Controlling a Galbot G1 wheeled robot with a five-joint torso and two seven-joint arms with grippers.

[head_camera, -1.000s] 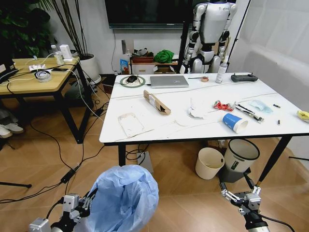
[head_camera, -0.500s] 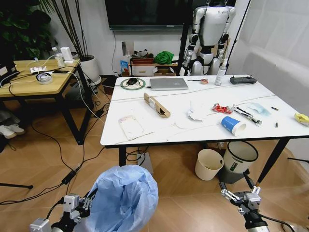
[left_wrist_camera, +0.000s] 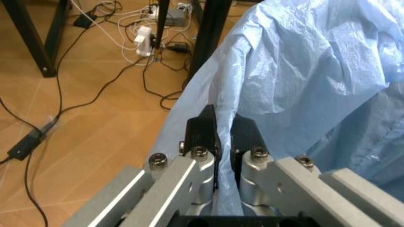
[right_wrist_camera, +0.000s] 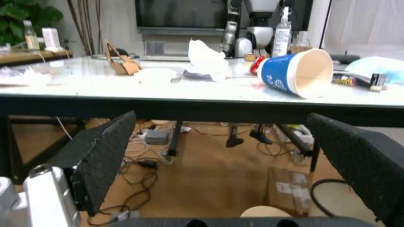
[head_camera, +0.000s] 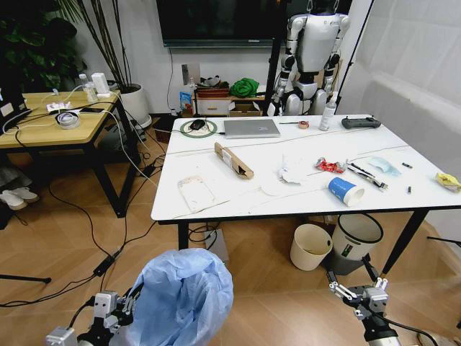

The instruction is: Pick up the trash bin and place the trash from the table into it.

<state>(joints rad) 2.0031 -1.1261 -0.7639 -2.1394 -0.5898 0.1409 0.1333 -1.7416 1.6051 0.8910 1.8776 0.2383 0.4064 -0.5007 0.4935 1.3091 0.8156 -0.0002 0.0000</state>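
Observation:
The trash bin (head_camera: 184, 292), lined with a crinkled light-blue bag (left_wrist_camera: 303, 80), hangs low in front of me above the wooden floor. My left gripper (head_camera: 130, 297) is shut on the bag at the bin's rim, its black fingers (left_wrist_camera: 205, 130) pinching the plastic. My right gripper (head_camera: 359, 290) stands open low on the right, facing the table edge (right_wrist_camera: 189, 101). On the white table (head_camera: 216, 205) lies the trash: a cardboard box (head_camera: 233, 160), tissues (head_camera: 292, 171), a blue cup (head_camera: 346, 191), a red wrapper (head_camera: 329, 166), a mask (head_camera: 383, 166) and a yellow scrap (head_camera: 448, 180).
Under the table's right side stand a cream bucket (head_camera: 311, 246) and a white bin with a black rim (head_camera: 355, 241). A laptop (head_camera: 251, 128) and a black controller (head_camera: 360, 122) sit at the table's far edge. A wooden table (head_camera: 50, 122) and floor cables lie to the left.
The whole picture has shifted slightly, so the camera has moved. Both grippers and the held bin keep their places relative to me.

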